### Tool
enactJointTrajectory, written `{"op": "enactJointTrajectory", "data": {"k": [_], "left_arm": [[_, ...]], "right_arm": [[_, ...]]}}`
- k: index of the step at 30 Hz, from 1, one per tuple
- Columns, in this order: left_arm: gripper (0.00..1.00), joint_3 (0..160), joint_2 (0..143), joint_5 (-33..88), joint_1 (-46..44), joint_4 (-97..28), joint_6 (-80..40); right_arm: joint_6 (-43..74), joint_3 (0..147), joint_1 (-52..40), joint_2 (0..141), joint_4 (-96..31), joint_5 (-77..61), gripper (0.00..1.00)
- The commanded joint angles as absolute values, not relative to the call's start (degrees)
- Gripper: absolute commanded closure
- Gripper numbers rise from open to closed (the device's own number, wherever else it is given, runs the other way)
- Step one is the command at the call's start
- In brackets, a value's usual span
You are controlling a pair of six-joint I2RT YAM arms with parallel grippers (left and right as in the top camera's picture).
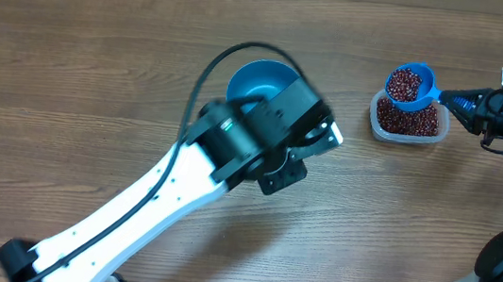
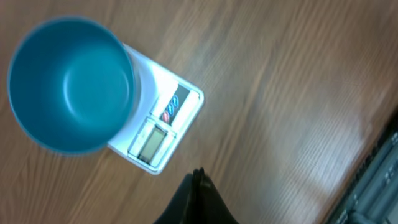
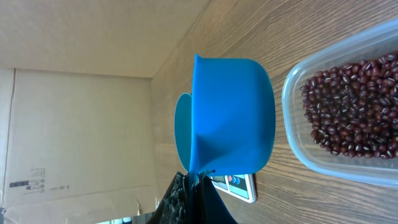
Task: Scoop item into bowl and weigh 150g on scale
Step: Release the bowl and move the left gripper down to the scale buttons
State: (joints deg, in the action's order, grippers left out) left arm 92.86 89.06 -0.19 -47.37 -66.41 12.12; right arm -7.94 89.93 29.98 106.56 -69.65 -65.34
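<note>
The right gripper (image 1: pixel 470 99) pinches the smooth blue scoop (image 1: pixel 426 82) — heaped with tiny red-brown beans (image 1: pixel 404 83) — over the clear tub (image 1: pixel 375 119). The left gripper (image 2: pixel 198 183) is squeezed closed, holding nothing.

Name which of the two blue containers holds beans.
The small handled scoop, held above the clear tub, is full of beans; the deep bowl on the scale is empty.

The bench (image 1: pixel 101 48) was a brown wood-grain top, its grain running across from side to side. Two things lay directly on it: the white scale (image 2: pixel 163 127) near the middle, and a clear plastic tub (image 1: pixel 374 120) well apart, toward the right.
</note>
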Motion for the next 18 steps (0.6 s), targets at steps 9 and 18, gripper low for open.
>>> {"op": "enactJointTrajectory", "data": {"k": [9,18], "left_arm": [[0.96,69.5,86.5,0.9,-45.3,-40.9,3.6],[0.96,62.0,86.9,0.9,-40.6,-31.3,2.6]], "right_arm": [[-9.5,90.0,30.2,106.5,-70.3,-66.8,0.96],[-9.6,90.0,30.2,106.5,-69.8,-66.7,0.96]]}}
